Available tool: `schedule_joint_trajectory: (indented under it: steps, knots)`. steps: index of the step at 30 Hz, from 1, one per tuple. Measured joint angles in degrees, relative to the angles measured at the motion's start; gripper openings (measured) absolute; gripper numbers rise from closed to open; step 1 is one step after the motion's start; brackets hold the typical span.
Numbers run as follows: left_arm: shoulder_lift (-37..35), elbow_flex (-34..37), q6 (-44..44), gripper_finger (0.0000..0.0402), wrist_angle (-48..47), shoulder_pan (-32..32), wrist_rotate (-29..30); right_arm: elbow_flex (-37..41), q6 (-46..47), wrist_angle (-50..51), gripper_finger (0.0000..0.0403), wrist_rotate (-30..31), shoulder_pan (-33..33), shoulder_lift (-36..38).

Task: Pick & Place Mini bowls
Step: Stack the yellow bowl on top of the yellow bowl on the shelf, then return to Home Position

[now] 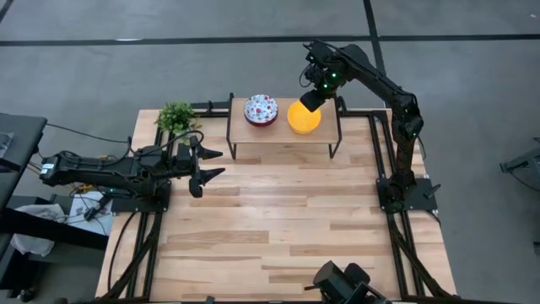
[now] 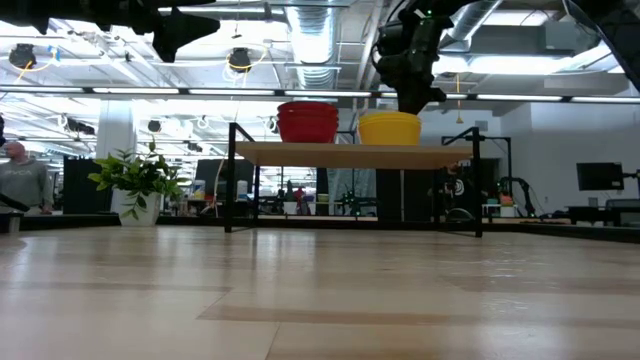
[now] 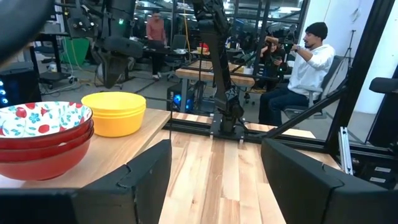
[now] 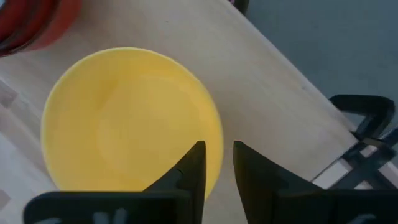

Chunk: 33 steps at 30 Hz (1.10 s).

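Observation:
Two stacks of mini bowls stand on a small raised wooden shelf (image 1: 283, 133) at the table's far side. The yellow stack (image 1: 304, 118) (image 2: 390, 128) is on the right. The stack of flower-patterned bowls with red outsides (image 1: 261, 110) (image 3: 43, 134) is on the left. My right gripper (image 4: 217, 158) points down over the yellow stack's far right rim, its fingers a little apart. One finger is over the bowl's inside and one is outside. My left gripper (image 1: 209, 165) waits open and level at the table's left, pointing across the table toward the right arm's base. My right gripper comes from above at the top yellow bowl's rim (image 4: 219, 134), which passes between its two fingers. Whether either finger touches the rim, I cannot tell. The bowl sits upright on its stack.
A small green plant (image 1: 175, 116) stands at the far left corner beside the shelf. The shelf's black legs (image 2: 232, 180) reach down to the table. Bare wood (image 1: 278, 228) spreads over the near half. People (image 3: 308, 62) sit in the room beyond.

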<state>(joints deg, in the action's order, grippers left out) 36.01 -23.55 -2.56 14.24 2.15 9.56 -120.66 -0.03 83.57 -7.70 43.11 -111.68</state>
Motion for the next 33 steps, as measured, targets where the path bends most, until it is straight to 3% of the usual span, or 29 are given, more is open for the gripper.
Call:
schedule_joint_trajectory:
  steps: [10, 15, 25, 33]
  knots:
    - [0.00, 0.00, -0.75, 0.0248, 0.00, 0.00, -0.01, -6.67, -0.55, 1.52, 0.0102, 0.36, 0.13, -0.07]
    - [0.00, -0.01, -0.76, 0.0246, -0.02, 0.00, 0.00, -12.50, -6.13, 5.71, 0.0102, 0.16, -0.21, 0.95]
    - [0.00, -0.02, -0.75, 0.0246, -0.44, -0.02, -0.01, -13.11, -12.49, 4.86, 0.0102, -0.14, -0.61, 13.52]
    - [-0.02, -0.02, -0.75, 0.0247, -0.46, -0.02, -0.02, -13.11, -13.52, 3.07, 0.0102, -4.89, -0.86, 23.78]
